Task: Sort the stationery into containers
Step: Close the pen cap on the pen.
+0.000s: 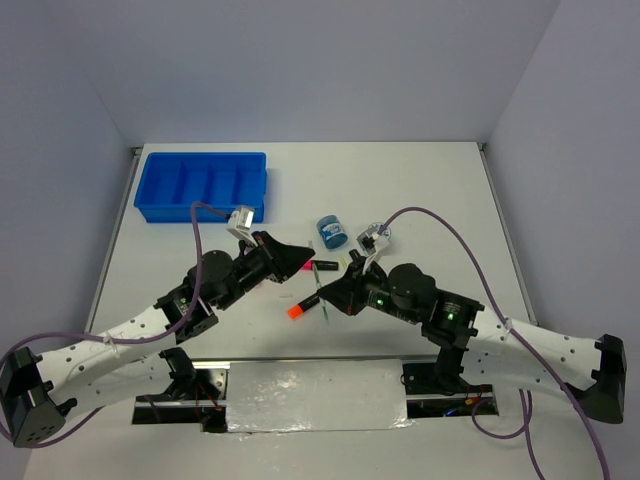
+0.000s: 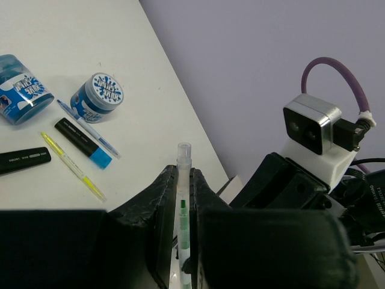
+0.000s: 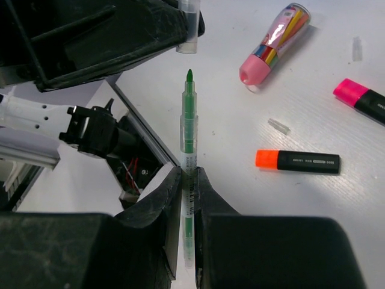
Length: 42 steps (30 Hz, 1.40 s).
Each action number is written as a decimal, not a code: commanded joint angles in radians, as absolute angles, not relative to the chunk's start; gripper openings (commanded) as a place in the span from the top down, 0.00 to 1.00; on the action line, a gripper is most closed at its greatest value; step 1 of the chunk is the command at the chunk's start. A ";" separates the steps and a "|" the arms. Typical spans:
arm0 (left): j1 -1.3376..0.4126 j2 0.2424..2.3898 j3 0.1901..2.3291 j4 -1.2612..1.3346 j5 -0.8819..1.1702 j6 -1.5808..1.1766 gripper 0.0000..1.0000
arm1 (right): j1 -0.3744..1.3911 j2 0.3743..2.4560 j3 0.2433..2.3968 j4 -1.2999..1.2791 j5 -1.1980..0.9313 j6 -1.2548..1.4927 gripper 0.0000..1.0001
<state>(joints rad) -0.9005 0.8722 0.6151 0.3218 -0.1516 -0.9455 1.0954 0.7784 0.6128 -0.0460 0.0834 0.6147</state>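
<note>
Both arms reach inward over the middle of the table [image 1: 430, 180], forearms low and angled toward each other, so their grippers meet nose to nose.

The left gripper [image 1: 302, 262] [image 2: 183, 176] comes in from the left. Its fingers [image 2: 157, 198] are pressed in on a clear cap [image 2: 183, 156] [image 3: 188, 27], which sticks out past the fingertips.

The right gripper [image 1: 323, 289] [image 3: 187, 176] comes in from the right, slightly nearer than the left one. Its jaws are pinched tight on the barrel of a green pen [image 3: 189, 120]. The pen's bare tip points straight at the cap's open end and, in the right wrist view, stops just short of it. Both pen and cap are held above the table.

The tray [image 1: 160, 212] sits at the far left, well apart from both grippers, and what shows of its compartments holds nothing.

A jar [image 1: 331, 232] [image 2: 99, 96] lies on its side just beyond the grippers, and a second jar [image 2: 21, 90] lies near it. By the jars lie:
- a blue-ended marker [image 2: 84, 141]
- a thin blue pen [image 2: 90, 129]
- a yellow pen [image 2: 72, 165]

An orange-ended marker [image 1: 303, 306] [image 3: 298, 159] lies on the near side, below the two grippers. A pink tube [image 3: 274, 39], a pink-ended marker [image 3: 361, 99] and a small loose clear cap [image 3: 278, 126] also lie on the table.
</note>
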 commanded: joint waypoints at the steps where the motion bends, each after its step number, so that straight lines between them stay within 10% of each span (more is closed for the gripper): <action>1: -0.905 0.861 0.650 0.370 -0.152 -0.937 1.00 | 1.103 0.798 0.663 -0.020 0.106 0.598 1.00; 42: -0.905 0.873 0.630 0.377 -0.126 -0.942 1.00 | 1.100 0.827 0.727 -0.060 0.161 0.569 1.00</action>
<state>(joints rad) -0.9005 0.8734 0.6151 0.3187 -0.1486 -0.9459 1.0954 0.8204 0.6678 -0.0704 0.1268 0.5884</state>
